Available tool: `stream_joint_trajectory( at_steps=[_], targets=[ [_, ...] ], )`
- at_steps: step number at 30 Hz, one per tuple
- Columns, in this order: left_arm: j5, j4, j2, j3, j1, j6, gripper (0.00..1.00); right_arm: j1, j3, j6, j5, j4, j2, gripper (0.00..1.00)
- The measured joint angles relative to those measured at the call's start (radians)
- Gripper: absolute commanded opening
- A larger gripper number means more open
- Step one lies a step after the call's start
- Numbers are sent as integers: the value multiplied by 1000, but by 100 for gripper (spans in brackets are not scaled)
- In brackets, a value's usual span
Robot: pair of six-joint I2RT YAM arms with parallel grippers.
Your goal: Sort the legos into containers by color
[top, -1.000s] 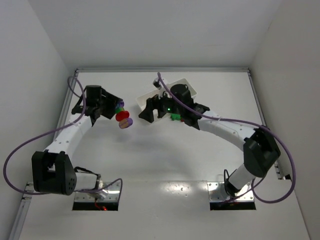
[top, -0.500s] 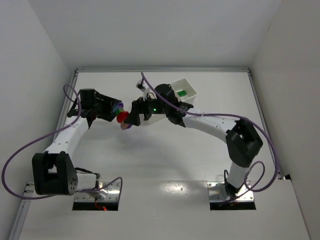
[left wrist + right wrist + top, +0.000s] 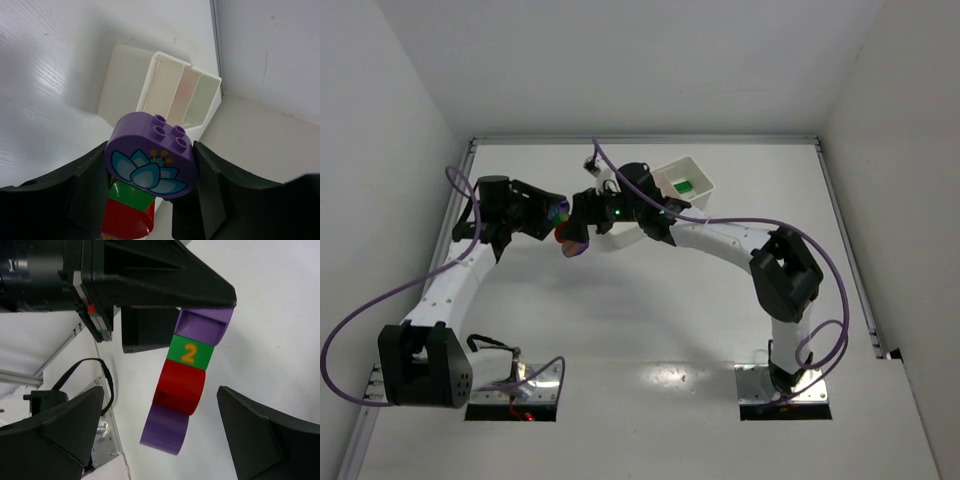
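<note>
Closest to me, my left fingers (image 3: 85, 195) are clamped on the two sides of a purple brick with a flower printed on it. That brick is the gripped end of a four-brick stack (image 3: 187, 385). Beyond it come a green brick marked with a yellow 2, then a red one, then a second purple one at the free end. The whole stack hangs in the air above the counter (image 3: 650, 320), and no part of it touches the surface.

My right fingers (image 3: 260, 435) are spread wide on either side of the free end. There is a clear gap on both sides, so they touch nothing.

Beyond the stack lies the white tray (image 3: 120, 85). My right arm hides much of it from above. In its exposed end compartment sits one green brick (image 3: 682, 186).

I judge that I am at the pull-apart step: one side holds the joined bricks while the other comes in to break a piece off.

The next move calls for my right fingers to close squarely on the end purple brick or the red one, not across a seam. My left must hold firm while the right pulls along the stack's axis. A skewed pinch could twist the stack out of my left grip. Each freed brick then goes into the compartment for its colour.
</note>
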Motion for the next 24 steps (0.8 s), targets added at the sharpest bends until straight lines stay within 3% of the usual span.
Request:
stream_joint_trajectory(
  at_steps=[4,8,13,16,17,20,21,24],
  targets=[
    [-5,0,-1,0,-13,5,0,2,20,5,0,0,16,91],
    [-13,0,-13,0,-23,18,0,7,35,8,0,1,34,66],
    [-17,0,-19,0,-25,27,0,13,36,13,6,1,54,62],
    [-21,0,-21,0,-27,29,0,17,36,13,10,0,68,50],
    [-24,0,-23,0,-29,30,0,18,37,13,11,1,73,46],
    [-35,-1,-28,0,-31,34,0,17,39,15,29,-10,83,19],
    [-37,2,-29,0,-31,33,0,16,39,16,29,-8,85,3],
    [-45,6,-30,0,-39,37,0,19,39,13,34,-10,85,0]
  ],
)
